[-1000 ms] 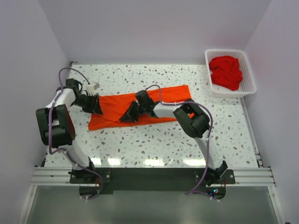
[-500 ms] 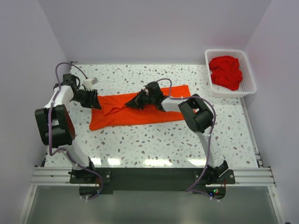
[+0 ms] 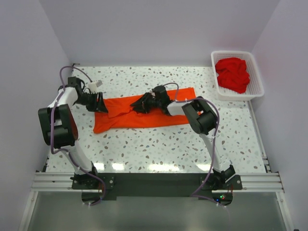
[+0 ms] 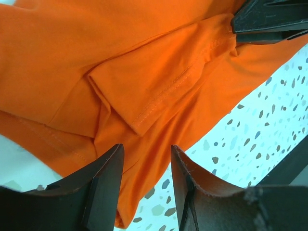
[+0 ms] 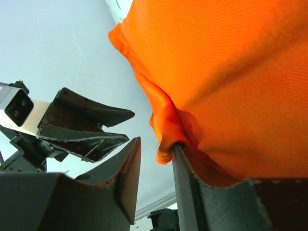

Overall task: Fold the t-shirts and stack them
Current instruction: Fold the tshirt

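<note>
A bright orange-red t-shirt [image 3: 124, 120] lies folded into a long strip across the table. My left gripper [image 3: 103, 105] hovers at its left end, open, and the left wrist view shows cloth [image 4: 120, 62] and table behind the gap of the left gripper [image 4: 146, 149]. My right gripper [image 3: 136, 108] sits low over the strip's middle. In the right wrist view the right gripper [image 5: 156, 144] has its jaws apart, and a bunched edge of the t-shirt [image 5: 231, 72] rests against the right finger [image 5: 192, 183]. Deeper red t-shirts [image 3: 232, 74] lie heaped in the basket.
The white lattice basket [image 3: 257, 72] stands at the back right corner, against the right wall. Speckled tabletop [image 3: 159, 144] stretches in front of the shirt. Walls close in the left, back and right sides. The two grippers face each other a short way apart.
The right gripper carried the cloth edge from the strip's front towards the back, then its jaws parted and let the cloth go. The left gripper barely shifted.
</note>
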Available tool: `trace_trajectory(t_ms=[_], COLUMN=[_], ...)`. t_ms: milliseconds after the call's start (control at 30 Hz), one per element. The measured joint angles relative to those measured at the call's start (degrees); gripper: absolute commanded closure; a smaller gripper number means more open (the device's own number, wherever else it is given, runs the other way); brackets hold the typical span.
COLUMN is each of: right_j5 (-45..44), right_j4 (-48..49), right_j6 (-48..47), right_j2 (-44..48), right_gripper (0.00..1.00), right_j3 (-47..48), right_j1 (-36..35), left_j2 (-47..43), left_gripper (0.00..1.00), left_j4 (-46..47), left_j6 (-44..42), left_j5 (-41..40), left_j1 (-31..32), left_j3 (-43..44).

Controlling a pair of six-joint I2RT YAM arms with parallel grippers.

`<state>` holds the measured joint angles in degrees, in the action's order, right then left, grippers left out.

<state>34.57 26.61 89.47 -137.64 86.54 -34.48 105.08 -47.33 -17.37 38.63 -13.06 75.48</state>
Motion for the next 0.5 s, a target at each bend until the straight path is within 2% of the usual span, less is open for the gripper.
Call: trace_trajectory(t_ms=[167,300,500], right_j5=[1.2,2.8,4.9], right_j4=[0.1,-0.2,-1.6], right_j6=[0.0,-1.8,-6.5], right_j2=[0.0,0.0,1.9], right_gripper=[0.59,0.51,0.5], right_j3=[0.0,-0.3,-3.1], right_j1=[0.0,0.0,0.0], left_j2=[0.6,2.4,5.3], left_gripper=[0.53,0.54,0.55], left_j4=[1.3,3.0,4.4], left_j6=[3.0,5.7,7.9], left_j5=[0.3,-0.1,-2.1], left_j1=[1.8,2.7,2.8], left_j3=[-1.8,-3.3,-4.0])
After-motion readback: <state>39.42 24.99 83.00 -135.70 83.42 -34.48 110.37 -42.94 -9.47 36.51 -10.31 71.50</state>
